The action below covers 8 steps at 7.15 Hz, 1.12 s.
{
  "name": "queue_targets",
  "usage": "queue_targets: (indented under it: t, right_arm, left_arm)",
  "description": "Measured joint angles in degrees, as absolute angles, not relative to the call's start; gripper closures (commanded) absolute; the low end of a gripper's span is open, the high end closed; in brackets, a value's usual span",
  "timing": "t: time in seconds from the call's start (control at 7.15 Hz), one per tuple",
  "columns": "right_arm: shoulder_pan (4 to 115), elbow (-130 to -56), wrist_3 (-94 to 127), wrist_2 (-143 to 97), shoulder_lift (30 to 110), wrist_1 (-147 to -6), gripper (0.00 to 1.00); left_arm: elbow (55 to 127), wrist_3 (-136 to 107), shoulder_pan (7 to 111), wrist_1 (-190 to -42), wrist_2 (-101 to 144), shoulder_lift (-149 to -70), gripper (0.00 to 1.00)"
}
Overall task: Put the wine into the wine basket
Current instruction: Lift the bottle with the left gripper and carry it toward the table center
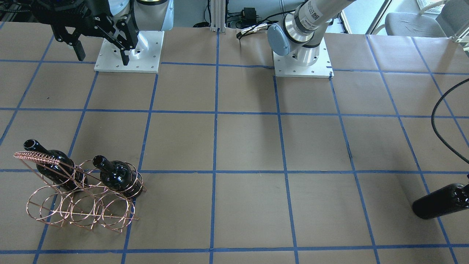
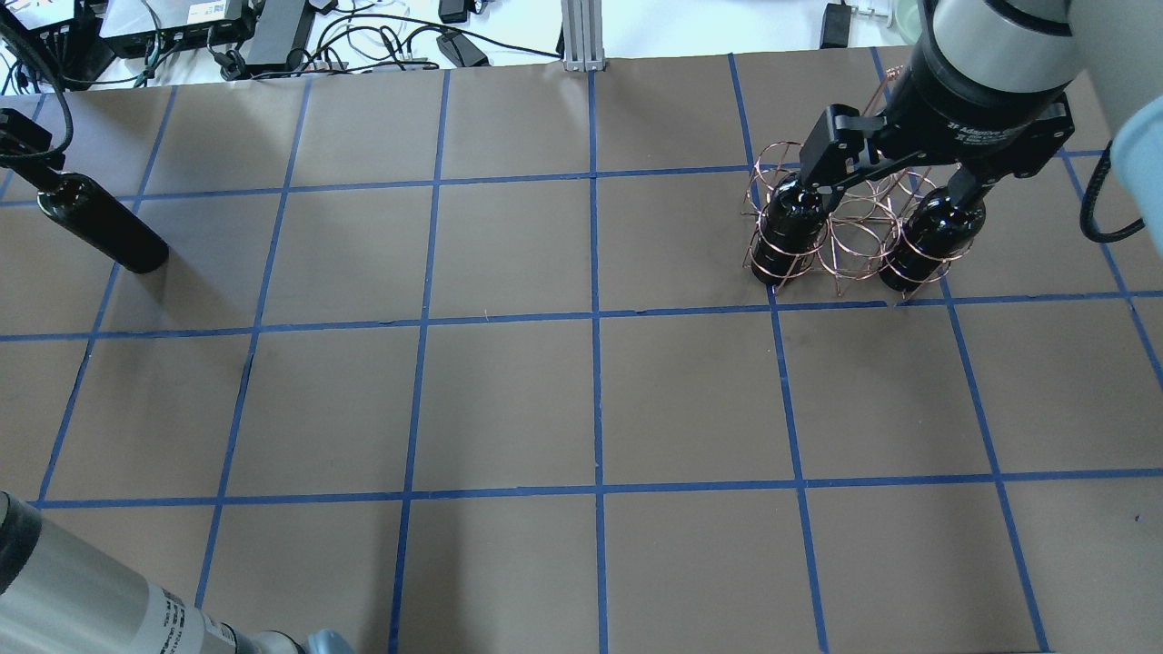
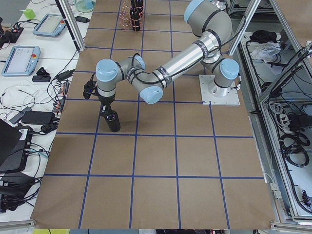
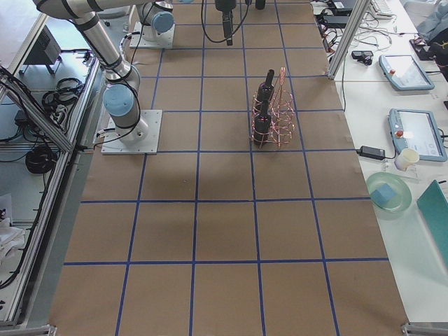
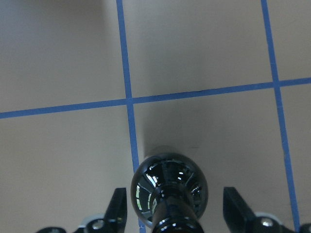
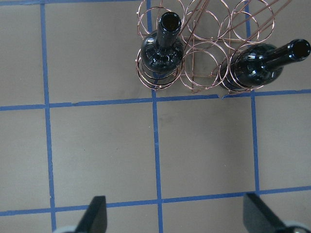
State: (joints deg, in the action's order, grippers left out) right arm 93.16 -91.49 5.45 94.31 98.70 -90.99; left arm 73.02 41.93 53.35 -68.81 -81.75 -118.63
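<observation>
A black wine bottle stands upright on the table at my far left; it also shows in the left wrist view. My left gripper is open, with its fingers on either side of the bottle's neck and apart from it. The copper wire wine basket stands at the far right with two more black bottles in its outer loops. My right gripper hangs high above bare table on my side of the basket, open and empty; its fingers show wide apart.
The brown table has a blue tape grid. Both arm bases sit at the robot's edge. Cables and boxes lie beyond the far edge. A black cable hangs near the left bottle.
</observation>
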Motion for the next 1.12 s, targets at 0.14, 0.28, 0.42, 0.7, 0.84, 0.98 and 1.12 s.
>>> queue_targets:
  t: [0.14, 0.28, 0.42, 0.7, 0.84, 0.98, 1.12]
  right_arm:
    - [93.17, -91.49, 5.45, 94.31, 98.70, -90.98, 0.00]
    - [93.16, -91.49, 5.45, 94.31, 98.70, -90.97, 0.00]
    - [93.16, -91.49, 5.45, 94.31, 98.70, -90.97, 0.00]
    - [93.16, -91.49, 5.45, 94.31, 98.70, -90.97, 0.00]
    - [93.16, -91.49, 5.45, 94.31, 98.70, -90.97, 0.00]
    - [93.16, -91.49, 5.45, 94.31, 98.70, -90.97, 0.00]
    - [93.17, -91.50, 5.45, 94.31, 98.70, -90.96, 0.00]
  left_arm:
    - [73.14, 42.06, 53.35, -68.82, -81.74, -118.79, 0.81]
    - [73.21, 42.11, 53.35, -68.82, -81.82, -118.92, 1.00]
    - [73.28, 42.25, 53.35, -68.83, -82.06, -118.96, 1.00]
    - [73.43, 42.71, 53.35, -69.08, -82.63, -118.83, 1.00]
    - [73.48, 42.57, 53.62, -69.39, -83.16, -118.32, 1.00]
    - [73.48, 41.00, 54.57, -69.98, -83.51, -117.11, 1.00]
    - [73.49, 37.21, 56.69, -71.22, -83.70, -115.35, 1.00]
